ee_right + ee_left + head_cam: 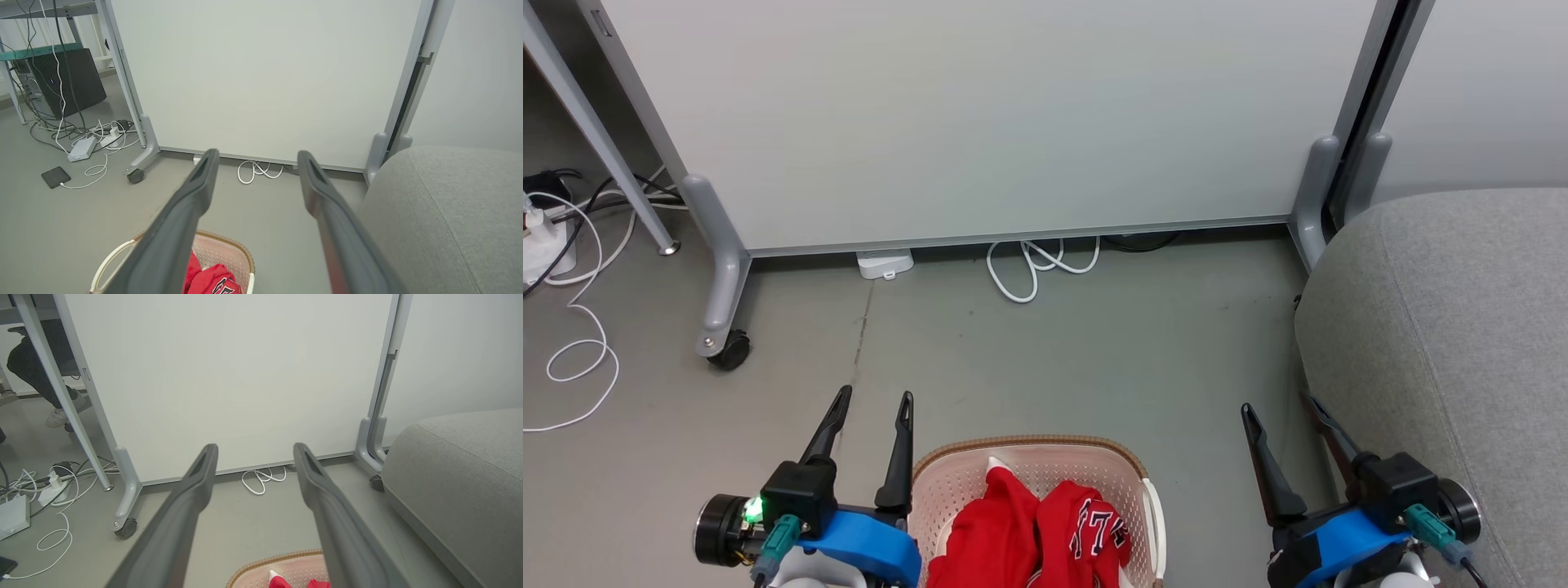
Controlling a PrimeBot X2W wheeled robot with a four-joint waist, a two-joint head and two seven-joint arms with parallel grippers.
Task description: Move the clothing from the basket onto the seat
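Observation:
Red clothing (1033, 535) with white trim and navy-and-white numbers lies bunched in the cream perforated basket (1131, 476) on the floor at the bottom centre of the head view. The grey seat (1445, 343) rises at the right. My left gripper (876, 398) is open, just left of the basket's rim, holding nothing. My right gripper (1278, 408) is open too, in the gap between basket and seat. The left wrist view shows the basket's rim (261, 564), a bit of the clothing (278, 582) and the seat (461, 477). In the right wrist view the clothing (208, 277) lies in the basket (229, 249), left of the seat (445, 220).
A white partition panel (988, 114) on grey wheeled legs (723, 327) stands ahead across the floor. White cables (1041, 265) and a power strip (543, 245) lie by its base and at the left. A person's leg and shoe (57, 414) show behind the panel at the left.

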